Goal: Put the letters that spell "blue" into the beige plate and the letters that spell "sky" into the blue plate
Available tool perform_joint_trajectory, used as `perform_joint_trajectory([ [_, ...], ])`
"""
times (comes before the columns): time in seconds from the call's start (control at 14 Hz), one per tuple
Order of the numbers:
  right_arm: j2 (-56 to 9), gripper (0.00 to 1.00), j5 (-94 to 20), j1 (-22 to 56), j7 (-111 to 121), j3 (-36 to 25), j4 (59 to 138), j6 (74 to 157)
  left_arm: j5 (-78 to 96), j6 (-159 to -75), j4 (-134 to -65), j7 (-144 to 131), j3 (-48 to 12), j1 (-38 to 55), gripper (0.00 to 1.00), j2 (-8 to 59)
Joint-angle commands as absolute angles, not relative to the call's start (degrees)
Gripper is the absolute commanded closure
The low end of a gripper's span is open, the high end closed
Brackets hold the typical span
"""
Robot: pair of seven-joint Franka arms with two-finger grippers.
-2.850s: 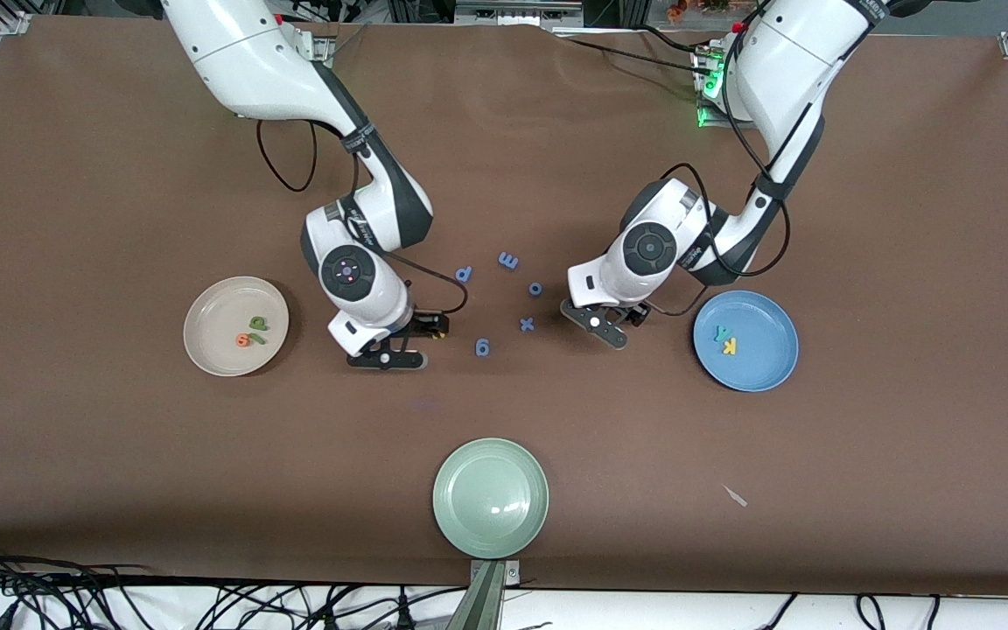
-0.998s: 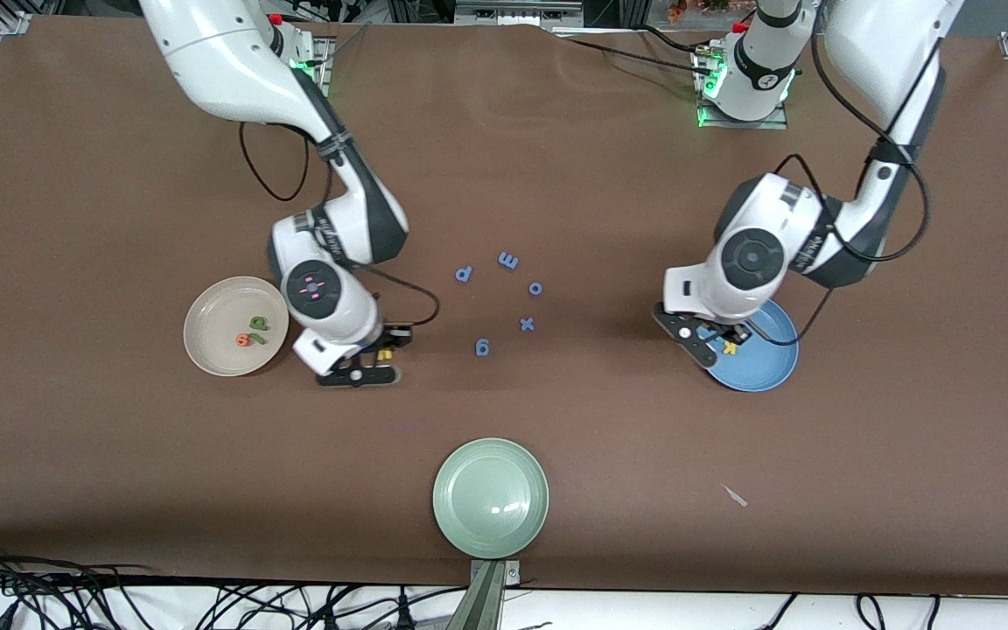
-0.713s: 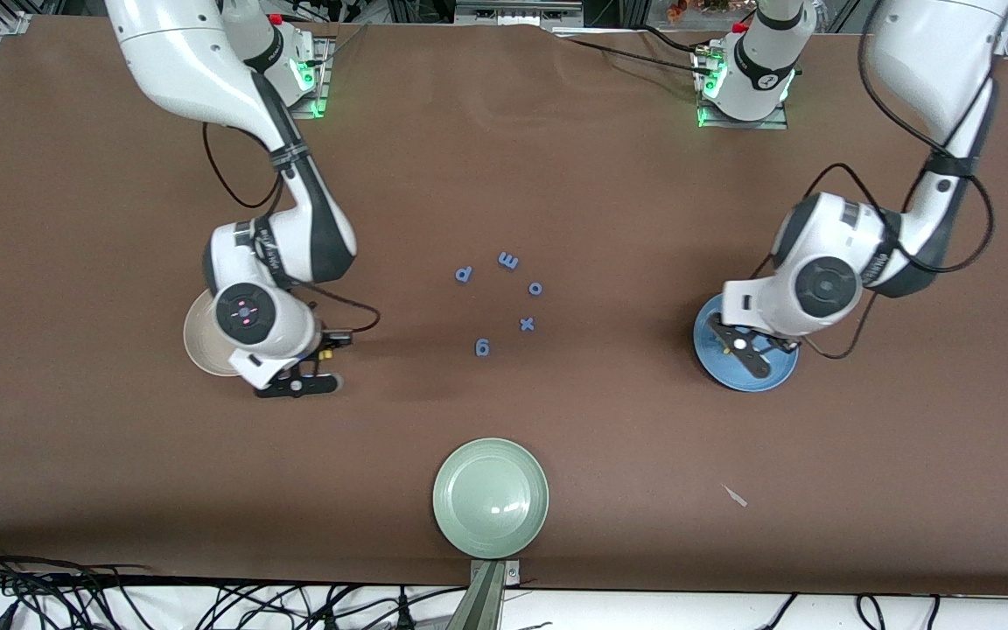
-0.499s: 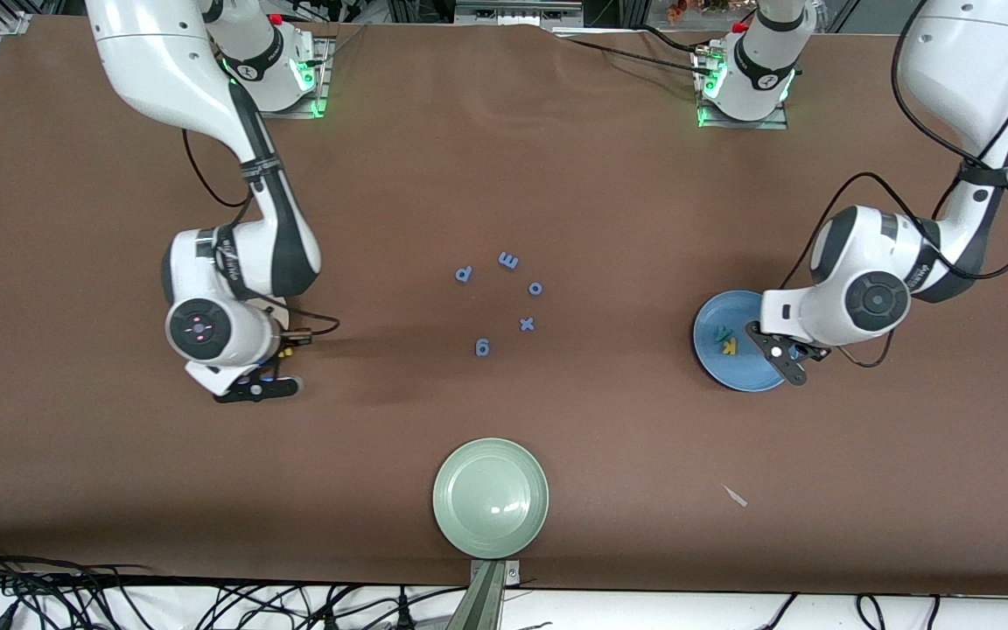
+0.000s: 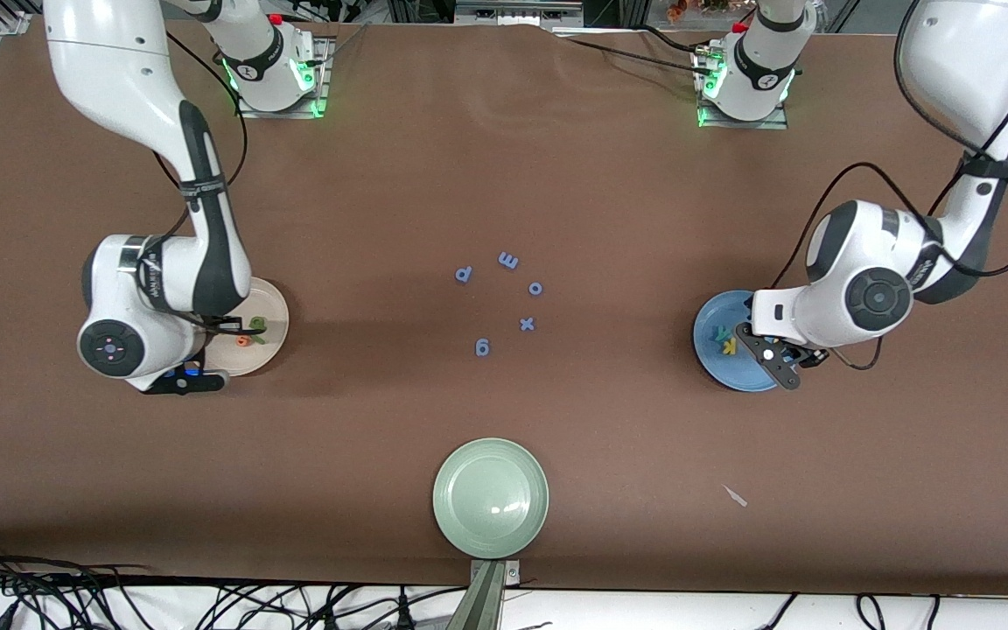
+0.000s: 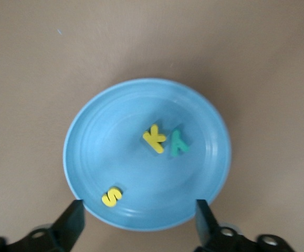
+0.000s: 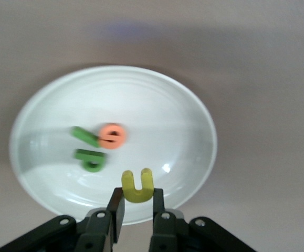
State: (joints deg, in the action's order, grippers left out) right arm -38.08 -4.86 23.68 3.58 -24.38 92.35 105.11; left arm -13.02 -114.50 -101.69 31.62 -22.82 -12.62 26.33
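Two claws: right claw (image 7: 137, 207) clamps yellow "u" (image 7: 137, 186) over beige plate (image 7: 194, 121); left claw (image 6: 139, 223) apart over blue plate (image 6: 204, 131).

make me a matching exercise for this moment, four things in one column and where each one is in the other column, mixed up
Column one:
1. yellow foam letter u
2. yellow foam letter s
3. orange foam letter e
4. blue-purple foam letter x

Column two:
A. lying in the round sky-blue plate
B. lying on the bare brown table
C. pinched between the right gripper's fingers, over the beige plate's edge
D. lying in the round cream-beige plate

Pairs: 1-C, 2-A, 3-D, 4-B
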Motion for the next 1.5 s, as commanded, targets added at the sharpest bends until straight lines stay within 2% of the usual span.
perform_joint_trajectory([
  [0.0, -37.2, 0.00, -5.6, 23.7, 4.0, -23.6, 92.0, 103.4, -8.3, -107.6, -97.9, 27.4, -22.9, -11.6, 0.00, 20.4],
  [0.29, -37.1, 0.00, -5.7, 24.4, 4.0, -23.3, 85.7, 98.3, -7.6, -93.6, -87.1, 16.0, -23.5, -9.5, 0.00, 18.3],
  [0.43, -37.0, 0.00, -7.5, 25.1, 4.0, -23.3, 82.8, 96.0, -1.3, -90.6, -83.4, 14.3, -20.2, -8.5, 0.00, 17.4],
  [0.57, -37.0, 0.00, -10.4, 25.2, 3.9, -23.4, 80.9, 93.2, 4.6, -90.8, -85.0, 12.7, -8.3, -2.0, 0.00, 12.9],
  [0.71, -35.7, 0.00, -10.8, 25.8, 3.8, -23.4, 79.1, 89.8, 8.6, -91.6, -85.9, 12.5, -1.6, 1.7, 0.00, 9.6],
  [1.07, -31.2, 0.00, -10.0, 27.1, 2.1, -23.5, 78.7, 86.4, 0.4, -97.8, -98.1, 2.6, -1.3, 4.0, 0.00, -0.9],
  [1.21, -29.7, 0.00, -9.1, 28.6, 2.1, -23.6, 79.1, 86.6, -0.1, -98.9, -100.0, 3.2, -1.5, 2.5, 0.00, -3.2],
  [1.28, -27.0, 0.00, -7.8, 28.6, 1.6, -23.2, 81.0, 87.1, -0.3, -98.9, -100.4, 3.3, -1.6, 2.1, 0.00, -3.3],
  [1.43, -20.9, 0.00, -0.7, 26.0, -0.5, -16.1, 87.6, 91.6, -0.5, -99.0, -100.0, 2.8, -1.8, 1.9, 0.00, -3.2],
])
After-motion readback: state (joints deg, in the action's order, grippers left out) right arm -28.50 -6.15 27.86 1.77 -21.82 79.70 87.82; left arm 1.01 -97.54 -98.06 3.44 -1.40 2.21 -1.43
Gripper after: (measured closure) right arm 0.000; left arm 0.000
